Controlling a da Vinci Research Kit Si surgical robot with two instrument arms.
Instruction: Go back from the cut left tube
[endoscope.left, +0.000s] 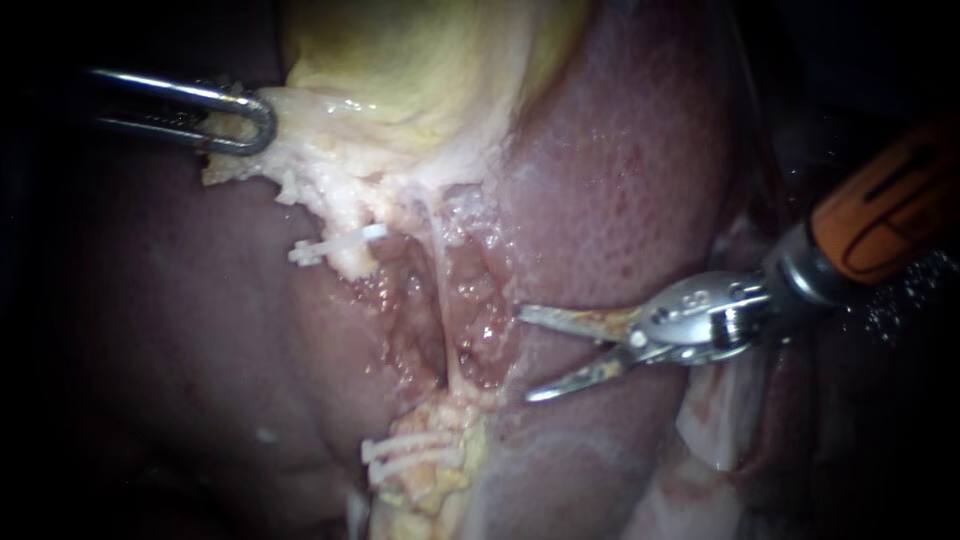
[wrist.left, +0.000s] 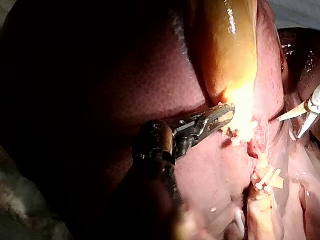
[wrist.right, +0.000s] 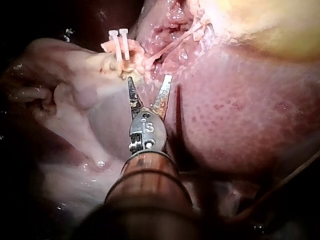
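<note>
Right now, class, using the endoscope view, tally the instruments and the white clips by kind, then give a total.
Instruments: 2, the left instrument and the right instrument
White clips: 3
Total: 5

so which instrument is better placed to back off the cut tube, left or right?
Right. The orange-shafted right instrument has its thin metal blades open beside the raw gap between the white clips, gripping nothing, so it can likely withdraw. The left instrument has looped steel jaws shut on the pale yellow gallbladder edge.
</note>
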